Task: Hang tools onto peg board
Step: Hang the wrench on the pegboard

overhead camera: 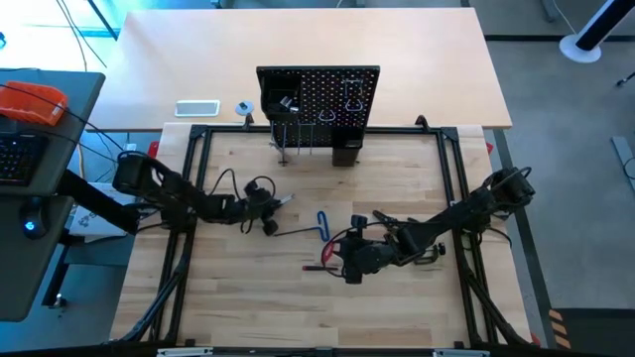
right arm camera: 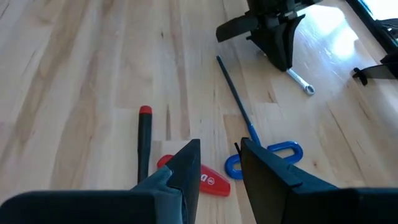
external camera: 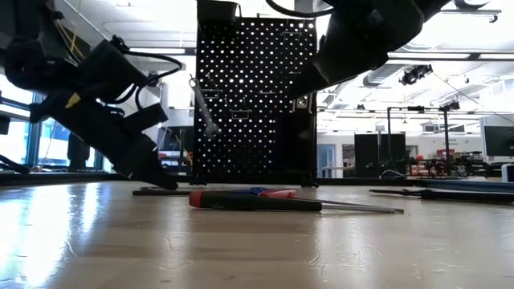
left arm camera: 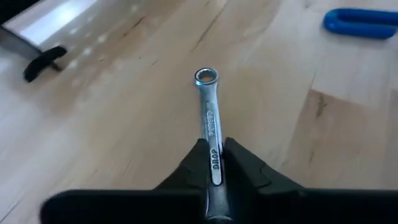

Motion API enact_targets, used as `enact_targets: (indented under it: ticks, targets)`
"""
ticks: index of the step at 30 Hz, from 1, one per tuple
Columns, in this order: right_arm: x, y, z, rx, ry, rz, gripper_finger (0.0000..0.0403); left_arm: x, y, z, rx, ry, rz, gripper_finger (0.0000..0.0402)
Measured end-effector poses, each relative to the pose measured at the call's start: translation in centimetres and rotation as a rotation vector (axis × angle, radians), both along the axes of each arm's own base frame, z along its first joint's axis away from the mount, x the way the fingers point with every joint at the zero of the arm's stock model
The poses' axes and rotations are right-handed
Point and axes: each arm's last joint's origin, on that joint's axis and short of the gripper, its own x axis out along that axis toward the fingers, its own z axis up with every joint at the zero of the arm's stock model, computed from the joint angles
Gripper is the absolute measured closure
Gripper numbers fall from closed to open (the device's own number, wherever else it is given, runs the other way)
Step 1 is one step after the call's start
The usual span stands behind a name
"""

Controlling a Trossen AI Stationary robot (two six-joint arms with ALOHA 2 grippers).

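The black peg board (overhead camera: 317,99) stands upright at the table's far edge, with tools hanging from its hooks (overhead camera: 288,144). My left gripper (overhead camera: 270,203) is at the table's left middle, low over the wood and shut on a silver wrench (left arm camera: 210,118). My right gripper (right arm camera: 219,155) hovers open right of centre, above the blue-handled hex key (right arm camera: 264,154) and a red handle (right arm camera: 202,176). Both lie flat on the table, as does the black-and-red screwdriver (external camera: 241,201). My left gripper pinches the wrench's shaft (left arm camera: 214,163) between its two fingers. The other end is hidden behind them. The fingers slant down from the table's left and lie along the wrench, which sticks out ahead of them. Its ring end (left arm camera: 206,76) is down at the tabletop.
Black frame rails (overhead camera: 193,178) run along the table's sides and far edge. A dark long tool (external camera: 450,193) lies toward the right. Bare wood shows along the near edge (overhead camera: 298,317). A phone (overhead camera: 196,107) lies on the far table beside the peg board.
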Motion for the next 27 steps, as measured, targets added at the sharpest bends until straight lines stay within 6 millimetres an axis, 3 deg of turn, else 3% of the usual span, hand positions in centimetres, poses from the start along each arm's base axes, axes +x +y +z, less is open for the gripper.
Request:
enact_targets:
  ticks: [15,27]
  targets:
    - [0.0,-0.1,0.0,-0.012,-0.002,-0.006,0.0295,1.4,-2.2,0.8,-0.095,-0.087,-0.245,0.04]
    - [0.3,-0.4,0.2,-0.005,-0.022,-0.009,0.0295,2.4,-3.1,1.3,-0.101,-0.061,-0.292,0.04]
